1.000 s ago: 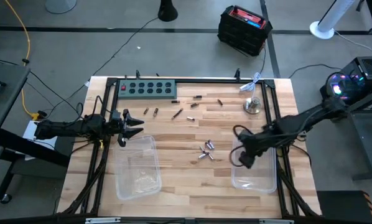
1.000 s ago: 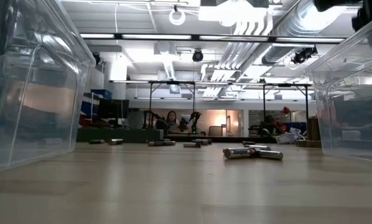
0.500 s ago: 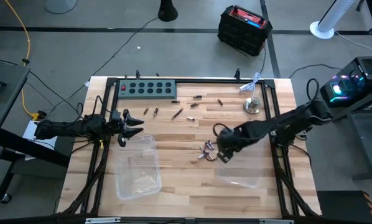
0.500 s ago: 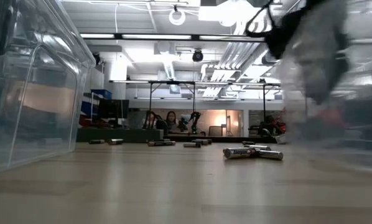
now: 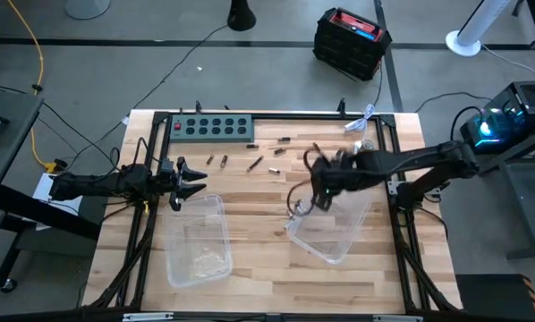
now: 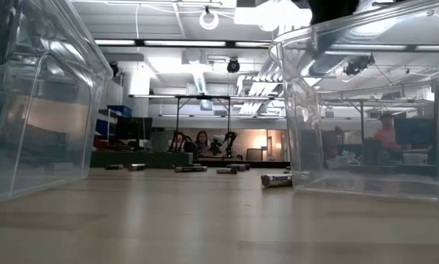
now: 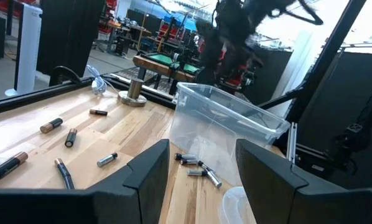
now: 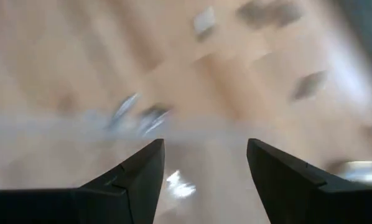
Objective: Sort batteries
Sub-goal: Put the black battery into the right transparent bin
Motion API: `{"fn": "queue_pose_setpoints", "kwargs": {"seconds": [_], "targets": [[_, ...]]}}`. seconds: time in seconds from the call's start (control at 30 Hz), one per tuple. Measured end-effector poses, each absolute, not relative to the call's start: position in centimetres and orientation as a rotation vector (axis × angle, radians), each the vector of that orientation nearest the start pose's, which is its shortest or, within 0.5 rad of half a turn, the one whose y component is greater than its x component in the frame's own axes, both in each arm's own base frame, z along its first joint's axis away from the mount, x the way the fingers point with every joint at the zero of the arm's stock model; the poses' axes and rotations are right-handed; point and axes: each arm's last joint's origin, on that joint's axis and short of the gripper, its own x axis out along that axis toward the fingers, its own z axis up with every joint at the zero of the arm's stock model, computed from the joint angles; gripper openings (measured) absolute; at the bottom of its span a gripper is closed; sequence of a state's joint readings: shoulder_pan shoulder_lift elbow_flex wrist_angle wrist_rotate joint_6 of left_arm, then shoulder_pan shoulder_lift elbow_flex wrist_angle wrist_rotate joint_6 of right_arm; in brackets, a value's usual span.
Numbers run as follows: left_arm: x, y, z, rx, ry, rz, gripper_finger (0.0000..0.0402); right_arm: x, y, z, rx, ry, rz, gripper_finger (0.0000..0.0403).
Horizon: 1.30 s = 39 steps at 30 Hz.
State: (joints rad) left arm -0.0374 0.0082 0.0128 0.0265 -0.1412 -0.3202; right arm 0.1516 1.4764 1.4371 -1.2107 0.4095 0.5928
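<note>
Silvery batteries lie in a small cluster mid-table, right at the left corner of a clear bin that sits skewed. Dark batteries are strewn nearer the far edge. My right gripper is open and points steeply down at the bin's far-left rim; its wrist view is blurred. My left gripper waits open and level at the table's left, by the far corner of a second clear bin. From the left wrist view the silvery batteries show beside the skewed bin. My right gripper comes from above, slanting toward the table's left, with its fingers apart at the skewed bin's far-left rim. The clear wall runs across in front of both fingers, not between them. Blur hides the exact place of touch. The bin's bottom stays on the table.
A green box with round sockets stands at the far left. A round metal weight sits at the far right, just beyond my right arm. A black frame runs round the table's edges. Bare wood shows between the two bins.
My right gripper has swung from inside the bin at the table's right edge toward the left and far side, rising and rolling. The bin has slid with it toward the middle and turned askew, ending against the silvery batteries.
</note>
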Motion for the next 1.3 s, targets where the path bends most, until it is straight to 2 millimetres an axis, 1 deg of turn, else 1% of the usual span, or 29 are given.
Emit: {"fn": "queue_pose_setpoints", "kwargs": {"seconds": [0.07, 0.17, 0.33, 0.4, 0.47, 0.53, 0.6, 0.67, 0.73, 0.8, 0.87, 1.0, 1.1, 1.3], "targets": [[9.7, 0.0, 17.0, -0.322, -0.048, 0.098, 0.0179, 27.2, 1.3, 33.9, 0.152, 1.015, -0.674, 0.0224], [9.7, 0.0, 17.0, -0.322, -0.048, 0.098, 0.0179, 27.4, -1.9, 34.5, 0.173, 0.975, -0.782, 0.0224], [9.7, 0.0, 17.0, -0.323, -0.048, 0.098, 0.0179, 26.6, -7.9, 34.1, 0.301, 0.985, -0.950, 0.0224], [9.7, 0.0, 17.0, -0.323, -0.048, 0.098, 0.0179, 26.4, -10.2, 33.6, 0.357, 1.017, -0.975, 0.0224], [9.7, 0.0, 17.0, -0.323, -0.048, 0.098, 0.0179, 26.4, -12.8, 32.7, 0.415, 1.049, -0.976, 0.0224], [9.7, 0.0, 17.0, -0.322, -0.048, 0.098, 0.0179, 26.5, -15.3, 31.2, 0.510, 1.086, -0.970, 0.0224], [9.7, 0.0, 17.0, -0.323, -0.048, 0.098, 0.0179, 26.8, -17.7, 29.2, 0.589, 1.140, -0.961, 0.0224], [9.7, 0.0, 17.0, -0.322, -0.048, 0.098, 0.0179, 27.2, -19.7, 26.9, 0.621, 1.208, -0.946, 0.0224], [9.7, 0.0, 17.0, -0.323, -0.048, 0.098, 0.0179, 27.7, -21.3, 24.7, 0.636, 1.256, -0.930, 0.0224], [9.7, 0.0, 17.0, -0.322, -0.048, 0.098, 0.0179, 28.5, -22.3, 22.4, 0.655, 1.295, -0.890, 0.0224], [9.7, 0.0, 17.0, -0.323, -0.048, 0.098, 0.0179, 29.2, -23.0, 20.3, 0.688, 1.324, -0.846, 0.0224], [9.7, 0.0, 17.0, -0.323, -0.048, 0.098, 0.0179, 29.9, -23.4, 17.3, 0.730, 1.401, -0.811, 0.0224], [9.7, 0.0, 17.0, -0.323, -0.048, 0.098, 0.0179, 30.3, -23.4, 15.9, 0.734, 1.435, -0.803, 0.0224], [9.7, 0.0, 17.0, -0.322, -0.048, 0.098, 0.0179, 30.8, -23.8, 14.4, 0.725, 1.426, -0.811, 0.0220]]}}
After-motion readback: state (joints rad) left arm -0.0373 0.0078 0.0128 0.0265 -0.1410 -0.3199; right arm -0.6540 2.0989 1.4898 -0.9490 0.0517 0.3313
